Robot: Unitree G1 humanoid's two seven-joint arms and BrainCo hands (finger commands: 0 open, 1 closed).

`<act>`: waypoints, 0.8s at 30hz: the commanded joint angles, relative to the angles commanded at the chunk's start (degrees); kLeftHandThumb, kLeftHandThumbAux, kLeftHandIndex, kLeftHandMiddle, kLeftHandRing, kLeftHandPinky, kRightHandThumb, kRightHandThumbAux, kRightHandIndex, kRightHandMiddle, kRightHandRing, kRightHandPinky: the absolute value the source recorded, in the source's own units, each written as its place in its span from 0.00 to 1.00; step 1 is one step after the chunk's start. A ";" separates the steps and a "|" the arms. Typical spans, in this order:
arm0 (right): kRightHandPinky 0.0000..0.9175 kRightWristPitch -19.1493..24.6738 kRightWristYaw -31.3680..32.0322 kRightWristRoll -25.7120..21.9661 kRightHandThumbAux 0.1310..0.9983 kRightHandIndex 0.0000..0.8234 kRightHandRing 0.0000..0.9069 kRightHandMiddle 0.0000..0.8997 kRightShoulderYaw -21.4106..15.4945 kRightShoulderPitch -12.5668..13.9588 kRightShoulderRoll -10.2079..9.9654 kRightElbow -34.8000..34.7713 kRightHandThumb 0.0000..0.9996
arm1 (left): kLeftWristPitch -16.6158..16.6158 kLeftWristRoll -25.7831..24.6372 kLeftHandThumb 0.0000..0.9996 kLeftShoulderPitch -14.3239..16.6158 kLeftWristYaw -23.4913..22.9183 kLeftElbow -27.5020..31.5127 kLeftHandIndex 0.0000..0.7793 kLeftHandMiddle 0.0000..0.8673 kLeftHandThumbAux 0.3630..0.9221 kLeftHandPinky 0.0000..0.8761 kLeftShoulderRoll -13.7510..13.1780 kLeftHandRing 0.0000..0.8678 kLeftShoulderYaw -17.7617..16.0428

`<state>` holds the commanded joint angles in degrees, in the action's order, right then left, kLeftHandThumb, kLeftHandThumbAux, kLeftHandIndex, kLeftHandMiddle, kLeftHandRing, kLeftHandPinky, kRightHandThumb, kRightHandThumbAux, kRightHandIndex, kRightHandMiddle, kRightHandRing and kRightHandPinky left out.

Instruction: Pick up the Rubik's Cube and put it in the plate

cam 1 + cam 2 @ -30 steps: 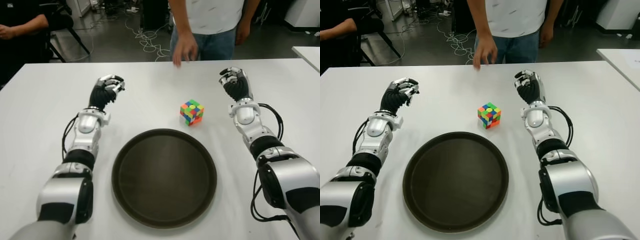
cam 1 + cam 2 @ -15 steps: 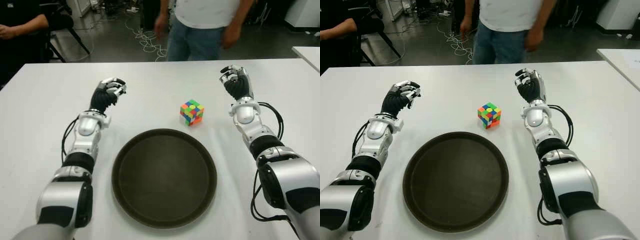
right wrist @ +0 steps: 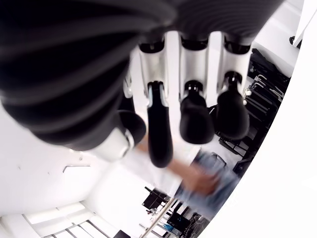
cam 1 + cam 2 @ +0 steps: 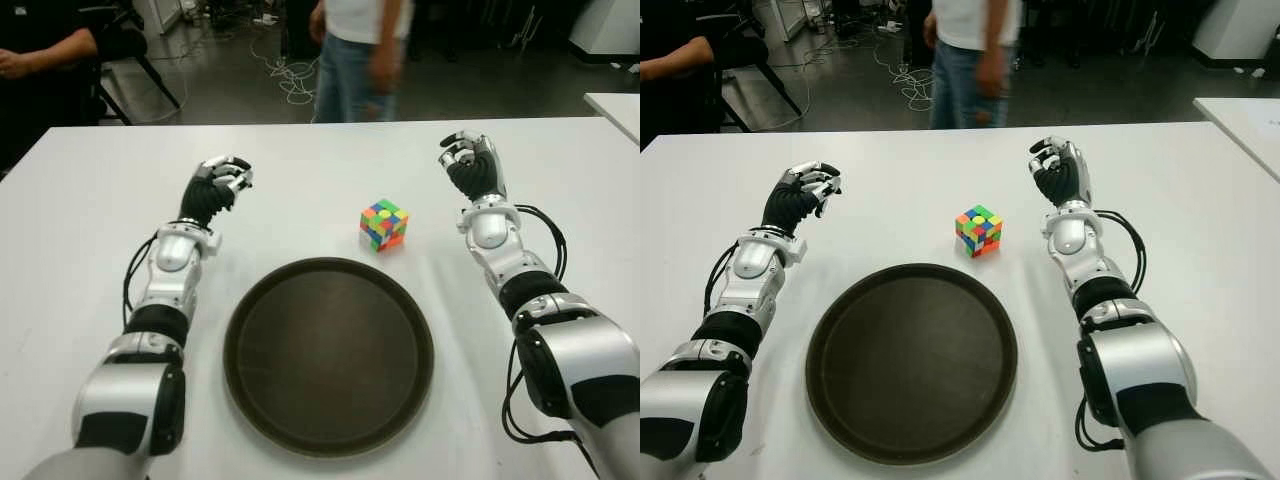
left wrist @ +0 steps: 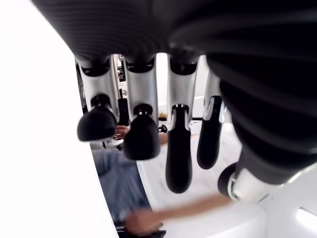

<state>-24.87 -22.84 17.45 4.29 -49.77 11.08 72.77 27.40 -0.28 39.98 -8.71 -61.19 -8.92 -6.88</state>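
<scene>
The Rubik's Cube stands on the white table, just beyond the far right rim of the dark round plate, apart from it. My left hand hovers left of the cube, about a forearm's length away. My right hand is closer, to the cube's right and a little farther back. Each hand's fingers hang relaxed and loosely bent, with nothing in them. Neither hand touches the cube or the plate.
A person in jeans stands just beyond the table's far edge, behind the cube. Another person sits at the far left. A second white table shows at the right edge. Cables lie on the floor behind.
The standing person pulled a hand back from the table's far edge and stepped left. My left hand barely moved. Cube and plate have not moved.
</scene>
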 joint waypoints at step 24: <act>0.82 -0.66 0.21 -0.04 0.68 0.52 0.82 0.83 0.09 0.20 0.04 -0.17 0.70 | -0.02 -0.24 0.84 -0.23 -0.99 0.78 0.53 0.67 0.54 0.90 -0.18 0.88 -0.02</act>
<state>-25.52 -22.63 17.41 4.38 -49.57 11.12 72.60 27.38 -0.51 39.75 -9.70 -60.41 -9.10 -6.90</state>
